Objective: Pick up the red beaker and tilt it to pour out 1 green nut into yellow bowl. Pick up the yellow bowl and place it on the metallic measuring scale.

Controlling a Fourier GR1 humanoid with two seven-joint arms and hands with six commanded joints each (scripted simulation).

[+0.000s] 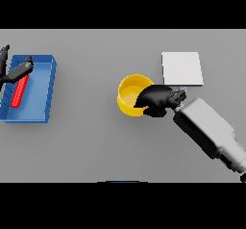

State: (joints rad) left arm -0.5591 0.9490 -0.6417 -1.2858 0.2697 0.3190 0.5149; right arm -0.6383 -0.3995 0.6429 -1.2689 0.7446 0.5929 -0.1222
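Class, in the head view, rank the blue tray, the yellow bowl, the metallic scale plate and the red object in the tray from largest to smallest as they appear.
1. blue tray
2. and 3. metallic scale and yellow bowl: look alike in size, and the right hand covers part of the bowl, so no ranking.
4. red object

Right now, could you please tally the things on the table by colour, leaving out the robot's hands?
Yellow: 1, the bowl
Blue: 1, the tray
Red: 1, the beaker lying in the tray
Pale grey: 1, the scale
Total: 4
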